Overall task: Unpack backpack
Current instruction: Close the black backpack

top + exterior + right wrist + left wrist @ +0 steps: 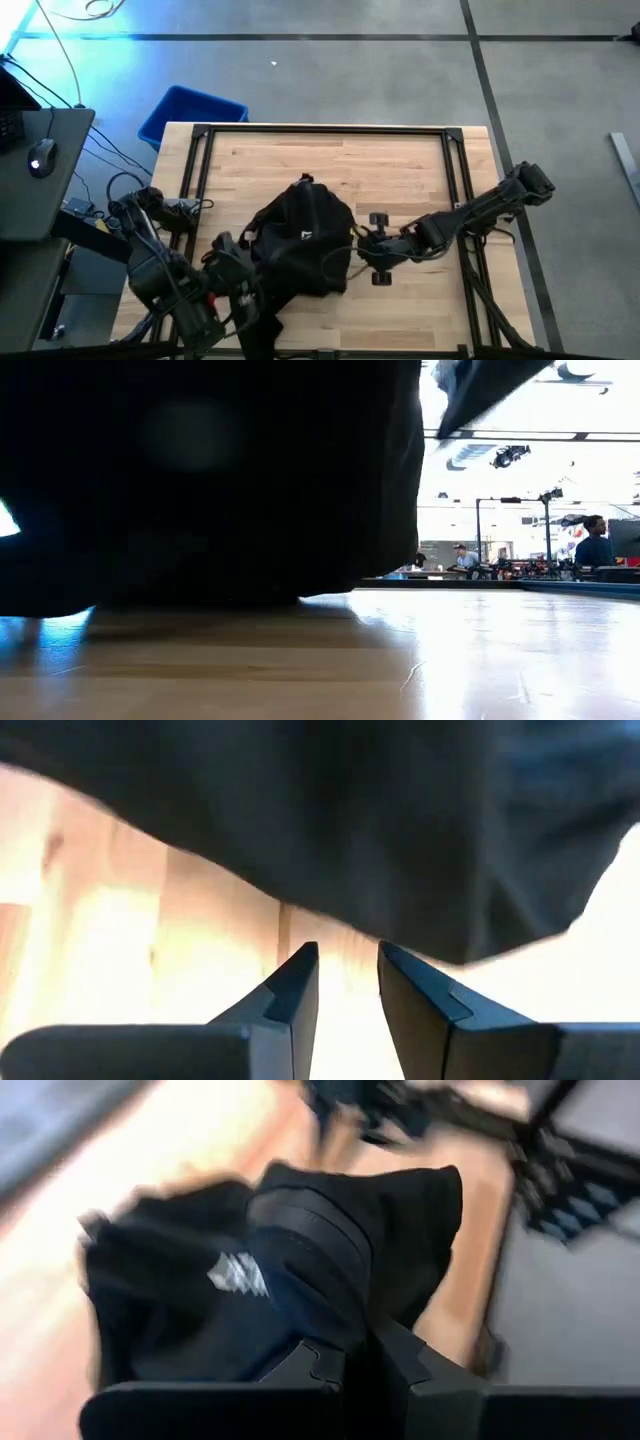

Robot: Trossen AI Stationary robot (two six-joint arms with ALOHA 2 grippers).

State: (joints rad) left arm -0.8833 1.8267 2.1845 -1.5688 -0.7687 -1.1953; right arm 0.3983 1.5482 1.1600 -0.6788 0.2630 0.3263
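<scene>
The black backpack (300,240) hangs from my left gripper over the middle of the table, with small white lettering (235,1272) on its fabric. In the low view the backpack (200,480) fills the left side, its underside just clear of the wood. My left gripper (240,270) is at the backpack's near left side, shut on its fabric (358,1355). My right gripper (364,250) is level just off the backpack's right side. It is open by a narrow gap (348,970), and bare table shows between the fingers, with the backpack (400,830) just ahead of them. My left gripper pinches a raised fold of the backpack's black fabric (335,1295) between its two fingers, coming in from the table's near left. The fold stands up from between the fingers, and the rest of the backpack hangs over the table beyond it.
A blue plastic bin (192,115) stands on the floor beyond the table's far left corner. A dark desk with a mouse (40,158) is to the left. Bare wood (330,160) lies on the far side of the backpack. People (595,545) stand far back in the room.
</scene>
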